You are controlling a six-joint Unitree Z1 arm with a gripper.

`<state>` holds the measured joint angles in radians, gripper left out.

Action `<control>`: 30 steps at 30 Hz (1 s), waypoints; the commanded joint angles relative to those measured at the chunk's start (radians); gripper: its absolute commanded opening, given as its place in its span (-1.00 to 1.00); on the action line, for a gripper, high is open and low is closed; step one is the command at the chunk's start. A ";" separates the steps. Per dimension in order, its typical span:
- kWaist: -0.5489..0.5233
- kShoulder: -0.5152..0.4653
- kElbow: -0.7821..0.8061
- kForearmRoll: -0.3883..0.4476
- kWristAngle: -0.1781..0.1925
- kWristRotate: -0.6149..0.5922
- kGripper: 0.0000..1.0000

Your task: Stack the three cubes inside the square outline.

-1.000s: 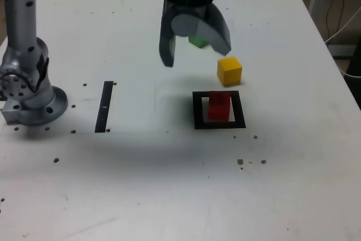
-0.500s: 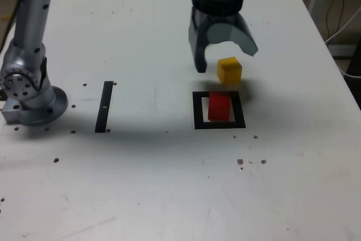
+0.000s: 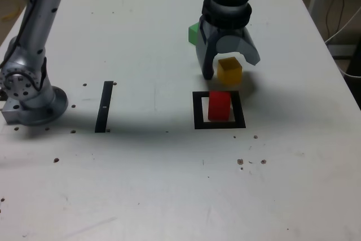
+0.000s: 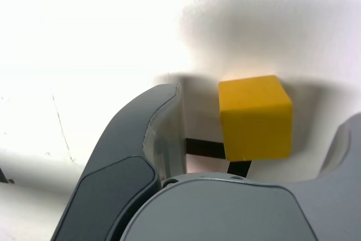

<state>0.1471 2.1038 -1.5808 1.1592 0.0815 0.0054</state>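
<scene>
Here the tool (image 3: 228, 67) stands spread, straddling the yellow cube (image 3: 229, 71) on the tabletop (image 3: 141, 167). The cube looks light, rigid and smooth; pinch its opposite flat sides squarely.

Overexposed wrist view, soft shadows

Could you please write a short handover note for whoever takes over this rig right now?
Gripper: jaws open, straddling the yellow cube, nothing gripped yet.
Yellow cube: on the table just behind the square outline in the exterior view.
Red cube: standing inside the outline.
Green cube: farther back, partly hidden by the gripper.
Done: red cube placed.
Left: close on the yellow cube, stack it on the red one, then add the green cube.
</scene>
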 commanded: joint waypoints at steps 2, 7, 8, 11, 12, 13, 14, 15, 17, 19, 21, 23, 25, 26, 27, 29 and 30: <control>0.002 0.016 -0.014 -0.006 -0.002 -0.002 0.71; 0.002 0.027 -0.023 -0.010 -0.003 -0.012 0.63; 0.002 0.030 -0.024 -0.010 -0.003 -0.014 0.62; 0.002 0.041 -0.028 -0.011 -0.003 -0.019 0.60; 0.002 0.045 -0.028 -0.011 -0.002 -0.019 0.60; 0.002 0.048 -0.029 -0.011 -0.002 -0.019 0.60; 0.002 0.049 -0.028 -0.011 0.000 -0.019 0.59; 0.002 0.050 -0.027 -0.011 0.001 -0.019 0.59; 0.001 0.049 -0.025 -0.009 0.003 -0.019 0.54; -0.001 0.047 -0.023 -0.007 0.002 -0.020 0.48; -0.003 0.045 -0.022 -0.006 -0.002 -0.021 0.40; -0.007 0.044 -0.022 -0.004 -0.007 -0.023 0.35; -0.010 0.043 -0.022 -0.002 -0.011 -0.024 0.29; -0.011 0.042 -0.022 -0.001 -0.012 -0.024 0.27; -0.012 0.042 -0.022 -0.002 -0.013 -0.024 0.25; -0.015 0.041 -0.022 -0.003 -0.014 -0.025 0.22; -0.017 0.041 -0.022 -0.003 -0.014 -0.025 0.20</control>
<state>0.1345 2.1518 -1.6038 1.1561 0.0683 -0.0176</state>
